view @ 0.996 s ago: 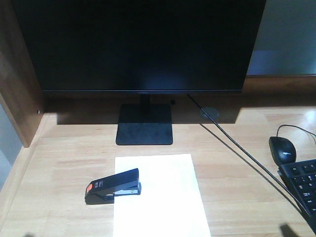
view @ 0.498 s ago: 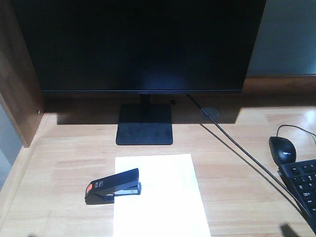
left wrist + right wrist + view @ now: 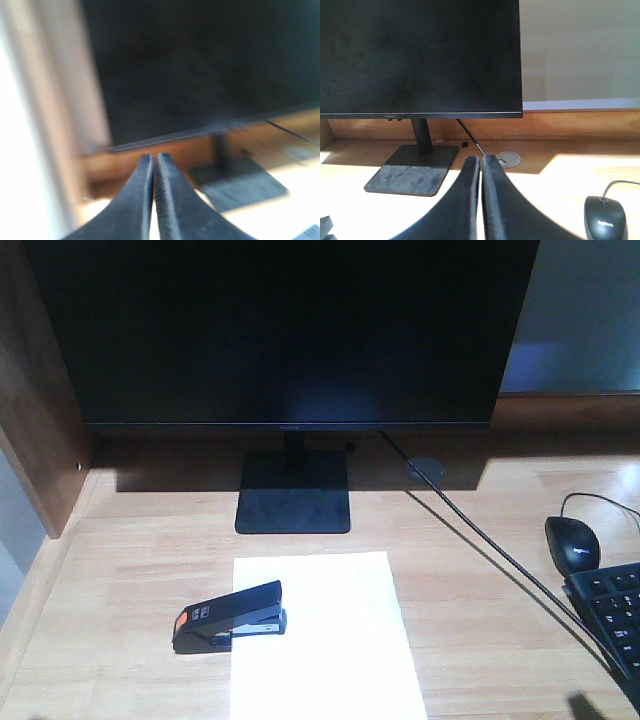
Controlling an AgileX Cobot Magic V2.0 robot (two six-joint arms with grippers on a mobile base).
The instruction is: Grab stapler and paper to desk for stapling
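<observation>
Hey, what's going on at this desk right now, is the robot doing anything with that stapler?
Nothing is being handled. The stapler sits on the desk with its front end over the left edge of the paper, in front of the monitor. The left gripper and right gripper are both shut and empty, held up facing the monitor.

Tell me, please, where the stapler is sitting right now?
In the front view the stapler lies on the desk, lower left of centre, its front end over the left edge of the paper, in front of the monitor stand.
</observation>
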